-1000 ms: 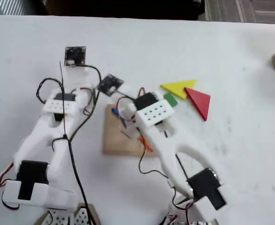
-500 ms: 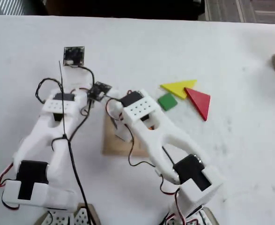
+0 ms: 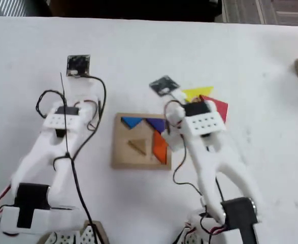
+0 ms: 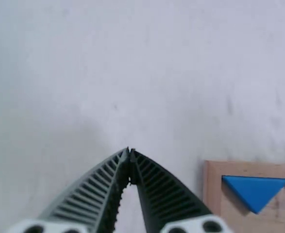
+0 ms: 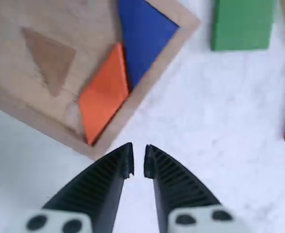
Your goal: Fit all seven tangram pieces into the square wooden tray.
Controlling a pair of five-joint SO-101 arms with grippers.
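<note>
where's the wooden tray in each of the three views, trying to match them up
High view: tray in the middle of the white table.
Left wrist view: one tray corner, holding the blue triangle, to the right of the left gripper.
Right wrist view: tray just beyond the right gripper, orange piece nearest.
Shared landmarks: blue triangle links high and left wrist views; orange piece links high and right wrist.

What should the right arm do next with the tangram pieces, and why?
Probably move the right gripper toward the green square to pick it up. The gripper hangs empty over the table beside the tray, the green square lies outside on the table, and the tray shows bare floor.
</note>
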